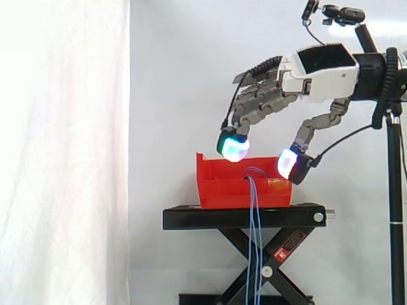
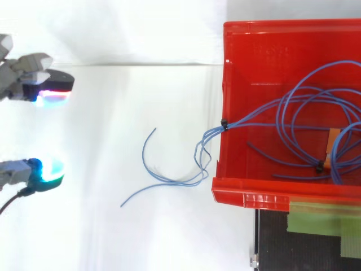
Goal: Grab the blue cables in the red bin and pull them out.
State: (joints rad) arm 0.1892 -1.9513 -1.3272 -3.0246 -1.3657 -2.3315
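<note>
Thin blue cables [image 2: 248, 117] coil inside the red bin [image 2: 254, 195] — loose ends trailing over its rim.

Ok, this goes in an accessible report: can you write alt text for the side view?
The robot's hand hovers open above a red bin on a black stand, holding nothing. Blue cables hang from the bin down past the stand.

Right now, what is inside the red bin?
Inside the red bin lie looped blue cables, bound with black ties; one bundle hangs over its wall. They partly cover an orange piece.
</note>
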